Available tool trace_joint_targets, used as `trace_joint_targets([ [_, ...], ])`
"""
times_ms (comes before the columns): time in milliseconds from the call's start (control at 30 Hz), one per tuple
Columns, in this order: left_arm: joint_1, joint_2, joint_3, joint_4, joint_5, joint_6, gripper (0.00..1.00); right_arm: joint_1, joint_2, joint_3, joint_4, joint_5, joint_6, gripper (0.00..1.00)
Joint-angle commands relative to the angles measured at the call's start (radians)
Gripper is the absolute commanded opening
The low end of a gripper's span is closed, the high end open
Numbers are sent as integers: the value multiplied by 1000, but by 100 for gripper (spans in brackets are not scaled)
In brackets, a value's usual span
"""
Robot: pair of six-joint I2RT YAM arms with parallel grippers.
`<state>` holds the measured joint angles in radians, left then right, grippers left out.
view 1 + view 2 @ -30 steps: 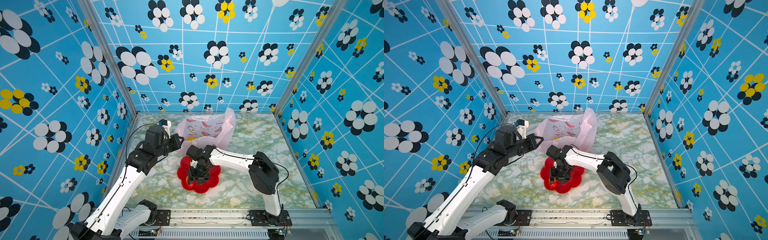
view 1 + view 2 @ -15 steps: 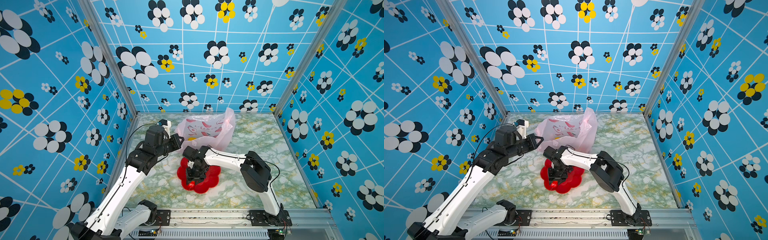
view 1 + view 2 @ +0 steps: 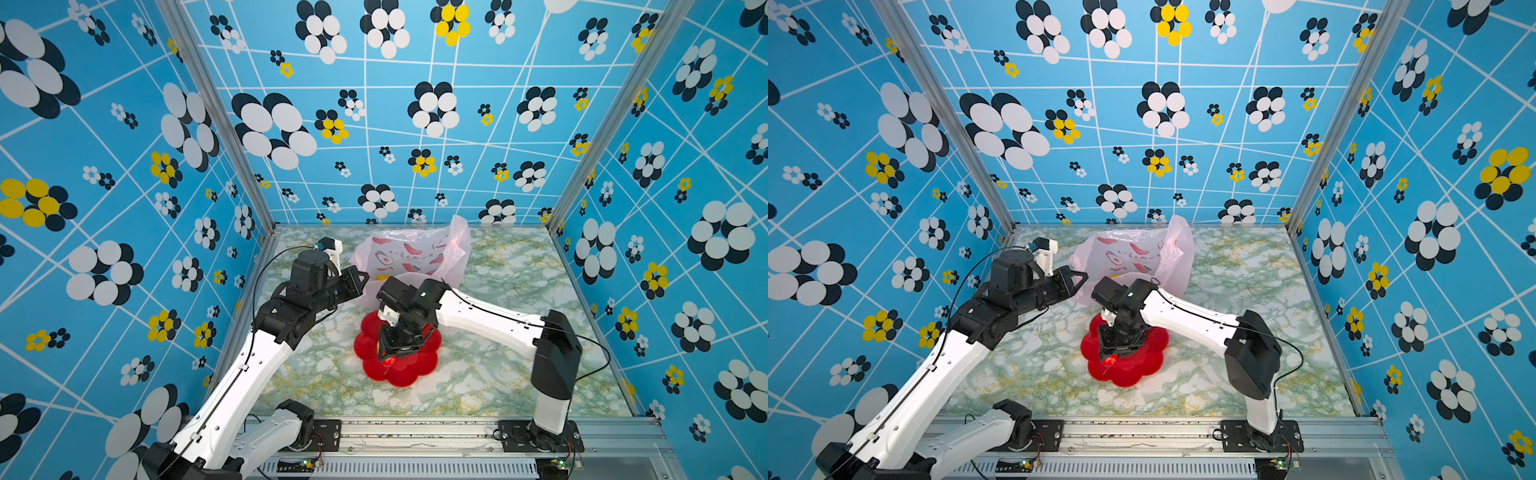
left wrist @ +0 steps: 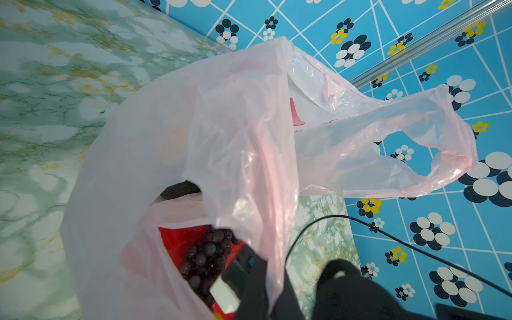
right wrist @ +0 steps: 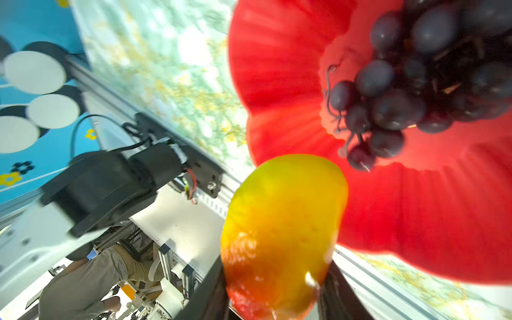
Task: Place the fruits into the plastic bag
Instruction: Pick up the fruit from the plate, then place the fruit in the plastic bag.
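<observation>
Mango sits clamped in right pincer while left pincer pinches plastic bag.

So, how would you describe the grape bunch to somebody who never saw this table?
Find the red flower-shaped plate near the middle of the marbled table. On it lies the grape bunch, near the yellow-red mango. It alone is a dark purple cluster of small round berries.

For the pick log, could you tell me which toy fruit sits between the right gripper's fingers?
The smooth yellow-to-red mango is between the fingers of the right gripper; the dark purple grape bunch lies apart on the red flower-shaped plate.
</observation>
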<state>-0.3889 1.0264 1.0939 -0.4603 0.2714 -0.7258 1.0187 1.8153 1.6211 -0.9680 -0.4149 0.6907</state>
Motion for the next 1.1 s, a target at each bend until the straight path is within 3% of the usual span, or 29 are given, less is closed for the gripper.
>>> trace_joint_targets([
  [0,-8,11,-2,39,-14,-11,0,4,-102,-57,-36,-6,-11,43],
  [133,-11,22,4,50,-14,-12,0,2,-199,-24,-58,42,-24,43],
  [333,-30,47,28,55,-8,-8,0,-41,-187,244,-127,102,-42,44],
  [533,-42,33,27,48,-7,-6,0,-157,-33,590,-272,177,-76,44],
  [767,-44,-3,16,36,-9,-6,0,-259,278,985,-454,230,-169,44],
  [1067,-44,-23,20,12,-3,2,0,-331,470,1041,-457,227,-175,47],
])
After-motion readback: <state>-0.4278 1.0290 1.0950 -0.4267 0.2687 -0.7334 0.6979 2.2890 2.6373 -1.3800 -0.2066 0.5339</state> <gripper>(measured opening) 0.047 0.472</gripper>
